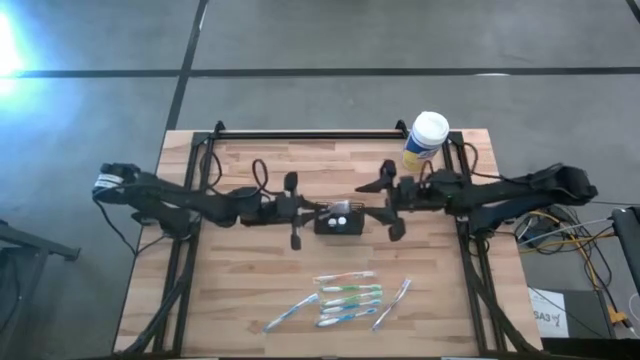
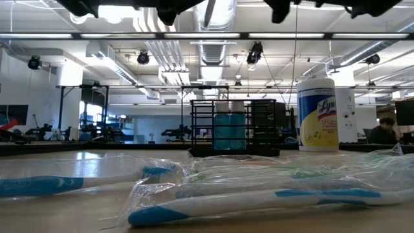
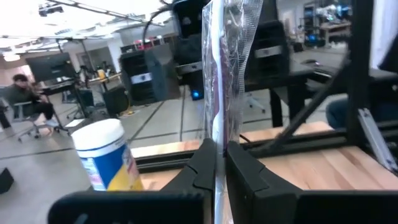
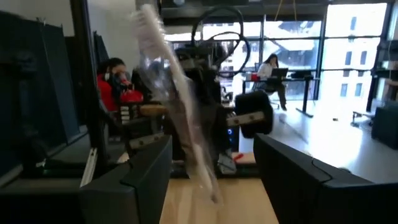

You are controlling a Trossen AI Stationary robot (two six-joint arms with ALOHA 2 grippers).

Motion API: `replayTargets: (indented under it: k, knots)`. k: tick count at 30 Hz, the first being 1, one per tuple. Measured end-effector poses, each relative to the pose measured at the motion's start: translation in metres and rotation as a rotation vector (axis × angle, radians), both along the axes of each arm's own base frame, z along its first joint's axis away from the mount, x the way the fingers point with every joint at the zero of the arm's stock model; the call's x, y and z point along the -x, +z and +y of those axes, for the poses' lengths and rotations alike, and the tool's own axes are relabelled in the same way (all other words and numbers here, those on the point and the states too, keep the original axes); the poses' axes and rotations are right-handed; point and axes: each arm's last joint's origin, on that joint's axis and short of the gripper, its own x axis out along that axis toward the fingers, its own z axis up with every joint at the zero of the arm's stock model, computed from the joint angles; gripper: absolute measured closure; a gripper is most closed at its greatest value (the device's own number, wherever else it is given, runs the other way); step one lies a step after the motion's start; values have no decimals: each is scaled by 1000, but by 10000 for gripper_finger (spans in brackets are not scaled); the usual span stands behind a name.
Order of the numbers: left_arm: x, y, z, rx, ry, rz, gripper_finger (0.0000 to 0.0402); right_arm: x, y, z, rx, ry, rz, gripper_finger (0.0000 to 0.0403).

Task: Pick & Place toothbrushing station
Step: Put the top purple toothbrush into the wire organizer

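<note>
Behind caddy (image 1: 338, 221), yellow canister (image 1: 424, 141)

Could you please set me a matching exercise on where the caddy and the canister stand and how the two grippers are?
Things:
1. mesh caddy
2. yellow canister
3. left gripper
4. right gripper

States or places:
A. open
B. at a right-hand corner of the table
C. shut on a wrapped toothbrush
D. mid-table, between the two grippers

Pairs: 1-D; 2-B; 3-C; 4-A

I see the small black rectangular wire-mesh caddy box (image 1: 339, 219) upright at mid-table, two white-capped blue tubes in its compartments.
</note>
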Motion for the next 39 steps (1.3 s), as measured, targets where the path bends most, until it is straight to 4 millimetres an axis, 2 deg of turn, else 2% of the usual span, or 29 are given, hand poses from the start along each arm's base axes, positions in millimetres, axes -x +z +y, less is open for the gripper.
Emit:
replayTargets:
  k: [8,18,22,33,36,39]
  knots:
    - [-8,8,16,71,-36,-27,385,-31,11,1,-8,-17,-20,179]
    - [-9,7,18,67,-44,-12,386,-37,12,0,-22,-52,-23,202]
    - [-10,6,18,70,-41,-8,384,-36,17,0,0,-50,-40,236]
    - [-12,6,21,84,-42,34,385,-37,18,1,51,-5,-42,382]
    - [-12,7,20,83,-41,51,381,-37,17,1,62,-2,-37,385]
    - [-12,9,21,69,-40,48,356,-34,19,1,76,-3,-36,387]
